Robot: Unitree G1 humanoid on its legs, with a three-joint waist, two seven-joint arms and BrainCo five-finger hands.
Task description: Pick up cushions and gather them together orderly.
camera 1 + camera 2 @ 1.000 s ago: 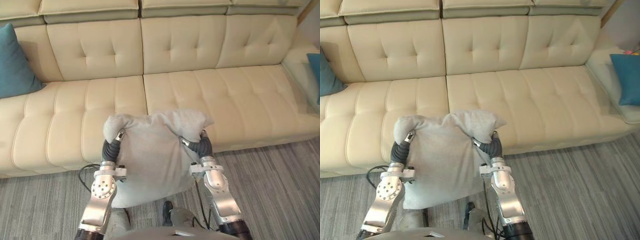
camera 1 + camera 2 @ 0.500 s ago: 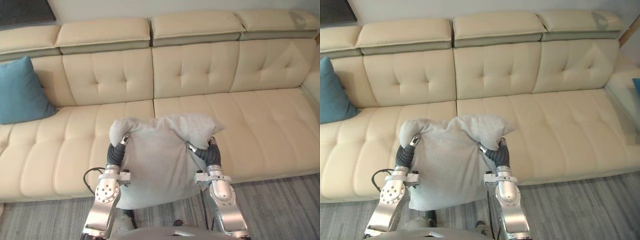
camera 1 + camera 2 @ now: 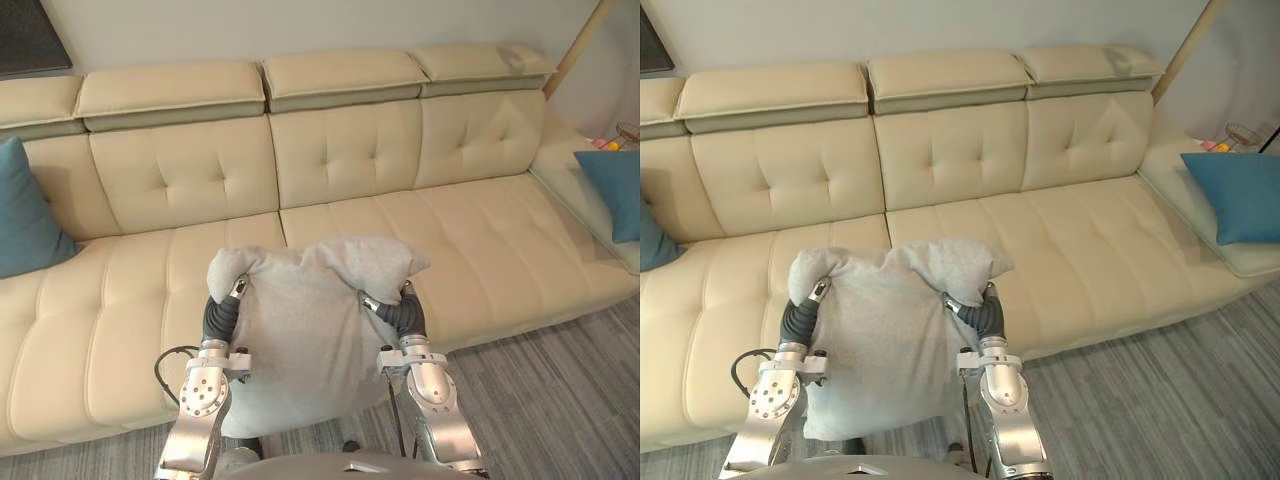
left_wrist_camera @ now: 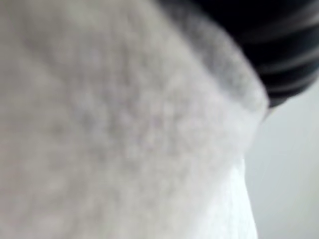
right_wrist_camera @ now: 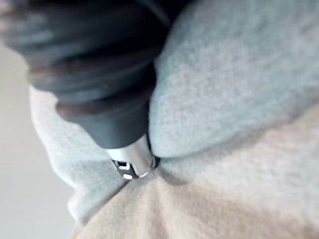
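A grey cushion [image 3: 305, 330] hangs upright in front of me, held by its upper corners between both hands, over the front edge of the cream sofa [image 3: 470, 230]. My left hand [image 3: 220, 312] grips its left corner, thumb on the near face. My right hand [image 3: 400, 308] grips the right corner; in the right wrist view its thumb [image 5: 130, 164] presses into the grey cushion [image 5: 234, 74]. The left wrist view looks onto the grey cushion [image 4: 109, 129] from very close. A teal cushion [image 3: 22, 215] leans at the sofa's far left. Another teal cushion [image 3: 1235, 195] lies on the right end section.
The long sofa seat behind the grey cushion is bare between the two teal cushions. Grey striped carpet [image 3: 560, 400] runs along the sofa's front. A wooden pole [image 3: 572, 45] leans at the back right, with a small wire item [image 3: 1240, 134] beside it.
The whole picture has shifted: the camera has moved, bringing the sofa's right end and its teal cushion into sight. Both hands keep the same hold on the grey cushion.
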